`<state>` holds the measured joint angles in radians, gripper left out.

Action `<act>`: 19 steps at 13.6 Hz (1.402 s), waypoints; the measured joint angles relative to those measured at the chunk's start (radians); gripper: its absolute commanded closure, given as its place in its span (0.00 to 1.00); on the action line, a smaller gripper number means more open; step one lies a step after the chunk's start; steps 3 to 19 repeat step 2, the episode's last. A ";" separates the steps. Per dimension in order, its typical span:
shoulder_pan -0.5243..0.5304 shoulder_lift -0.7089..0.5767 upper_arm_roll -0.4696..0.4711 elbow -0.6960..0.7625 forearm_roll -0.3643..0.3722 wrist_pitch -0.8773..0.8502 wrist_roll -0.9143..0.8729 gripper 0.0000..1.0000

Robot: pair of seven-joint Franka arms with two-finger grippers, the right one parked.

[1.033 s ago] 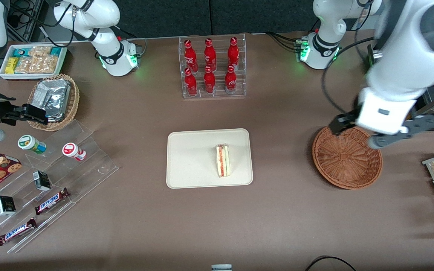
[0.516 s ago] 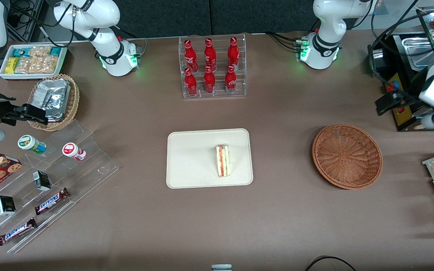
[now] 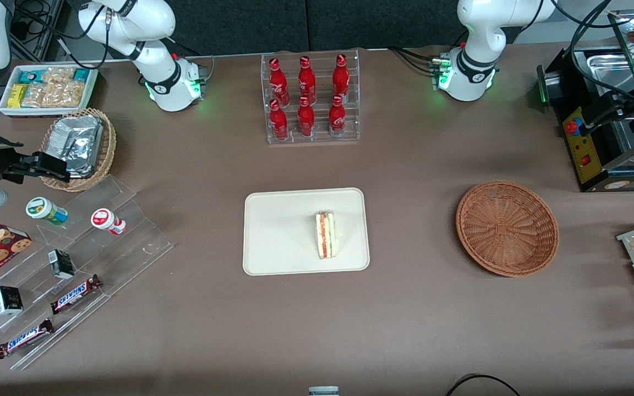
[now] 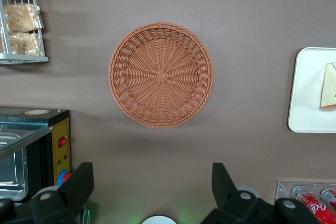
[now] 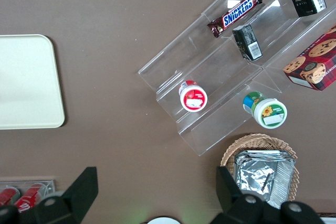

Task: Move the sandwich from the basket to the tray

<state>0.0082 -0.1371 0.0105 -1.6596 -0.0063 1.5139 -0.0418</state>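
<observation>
While the sandwich (image 3: 326, 235) lies on the tray (image 3: 278, 231), the basket (image 4: 161, 74) is left bare.
The tool (image 4: 149, 192) is held spread and unloaded, high above the surface (image 4: 252, 19).

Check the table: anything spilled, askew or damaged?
Nothing stands out. The sandwich lies intact on the tray, the basket sits upright and empty, and the cola bottles stand upright in their rack. The gripper is open, high above the table, farther from the front camera than the basket.

Brown table (image 3: 416, 308) bearing tray (image 3: 278, 231), basket (image 3: 507, 228)
</observation>
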 measured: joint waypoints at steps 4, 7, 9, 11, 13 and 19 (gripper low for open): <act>-0.016 0.014 -0.002 0.003 -0.001 0.005 0.000 0.01; -0.016 0.014 -0.002 0.003 -0.001 0.005 0.000 0.01; -0.016 0.014 -0.002 0.003 -0.001 0.005 0.000 0.01; -0.016 0.014 -0.002 0.003 -0.001 0.005 0.000 0.01; -0.016 0.014 -0.002 0.003 -0.001 0.005 0.000 0.01; -0.016 0.014 -0.002 0.003 -0.001 0.005 0.000 0.01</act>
